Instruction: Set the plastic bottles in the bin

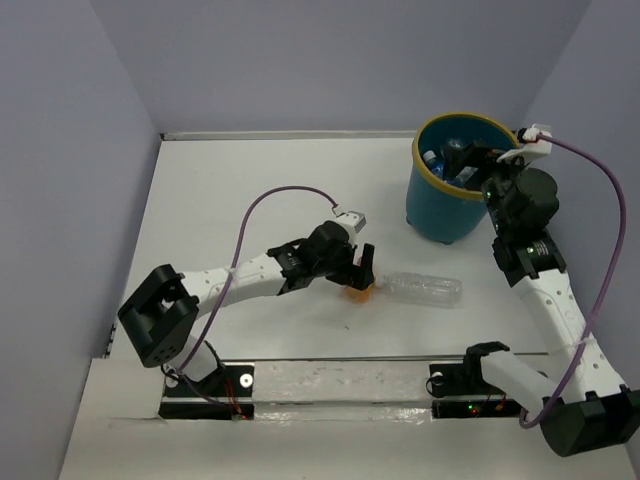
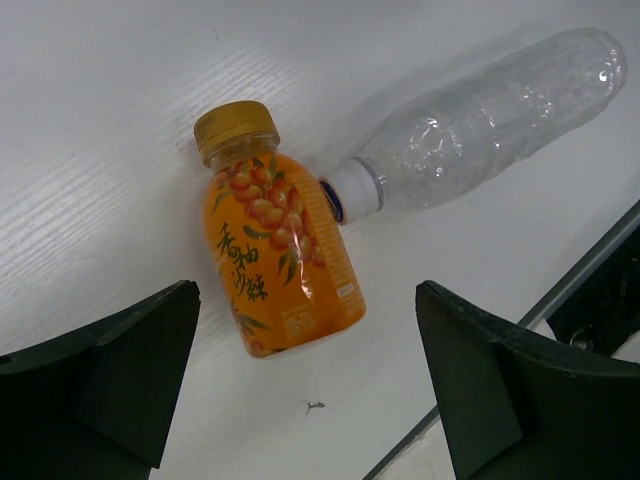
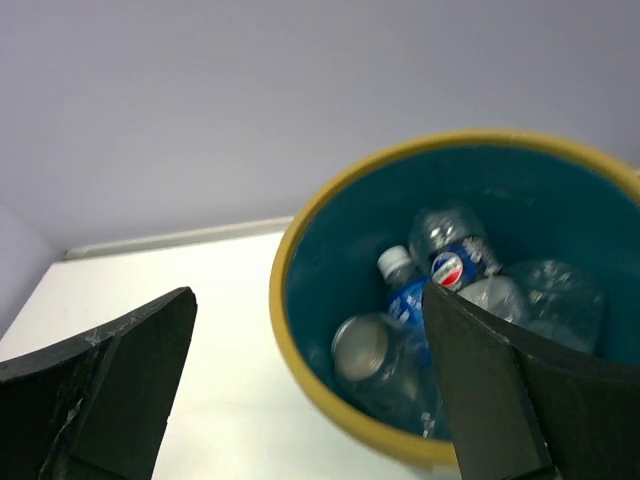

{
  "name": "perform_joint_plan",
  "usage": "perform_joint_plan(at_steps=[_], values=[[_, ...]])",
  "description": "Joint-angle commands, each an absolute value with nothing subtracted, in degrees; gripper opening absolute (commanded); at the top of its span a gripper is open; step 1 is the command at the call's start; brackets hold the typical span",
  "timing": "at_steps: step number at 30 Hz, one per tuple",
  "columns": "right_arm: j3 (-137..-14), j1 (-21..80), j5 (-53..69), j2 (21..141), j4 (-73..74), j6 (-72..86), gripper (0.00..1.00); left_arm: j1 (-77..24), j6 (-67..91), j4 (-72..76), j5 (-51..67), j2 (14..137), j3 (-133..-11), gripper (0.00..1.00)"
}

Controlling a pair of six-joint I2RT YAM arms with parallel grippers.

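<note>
Spread wide and empty at the bottom of the wrist view, the left gripper (image 2: 305,292) frames the short orange bottle (image 2: 280,262), which lies on its side at mid-frame on the white table (image 2: 100,120); it looks full, so weighty and stiff, glossy-labelled, and best pinched across its round belly. Cap touching it, the long clear bottle (image 2: 480,120) runs to the upper right, thin, crinkled, probably light and apt to buckle. Farthest, at the upper right of the top view, the right gripper (image 3: 308,300) hangs open over the teal bin (image 1: 430,205), several bottles (image 3: 445,268) inside.

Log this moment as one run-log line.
left gripper open above orange bottle | clear bottle lying beside it | right gripper open over bin | bin holds several bottles
</note>
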State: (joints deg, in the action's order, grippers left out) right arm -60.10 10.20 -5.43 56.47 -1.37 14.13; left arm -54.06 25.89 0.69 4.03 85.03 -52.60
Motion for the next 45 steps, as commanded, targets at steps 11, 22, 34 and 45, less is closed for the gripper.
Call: perform_joint_plan(at_steps=[11, 22, 34, 45], values=[[-48.6, 12.0, 8.3, 51.9, -3.6, 21.1, 1.00, -57.1, 23.2, -7.6, -7.6, 98.7, -63.9, 0.99], [-48.0, 14.2, 8.5, 50.2, -3.5, 22.3, 1.00, -57.6, 24.0, -7.6, -12.0, 98.1, -59.1, 0.78], [-51.2, 17.9, 11.9, 47.5, 1.3, 22.1, 1.00, -57.5, 22.0, -1.7, -12.1, 86.2, -53.5, 0.35], [-43.1, 33.5, 17.7, 57.2, -15.0, 33.3, 1.00, -57.4, 21.7, 15.1, -8.6, 61.1, -41.2, 0.37]])
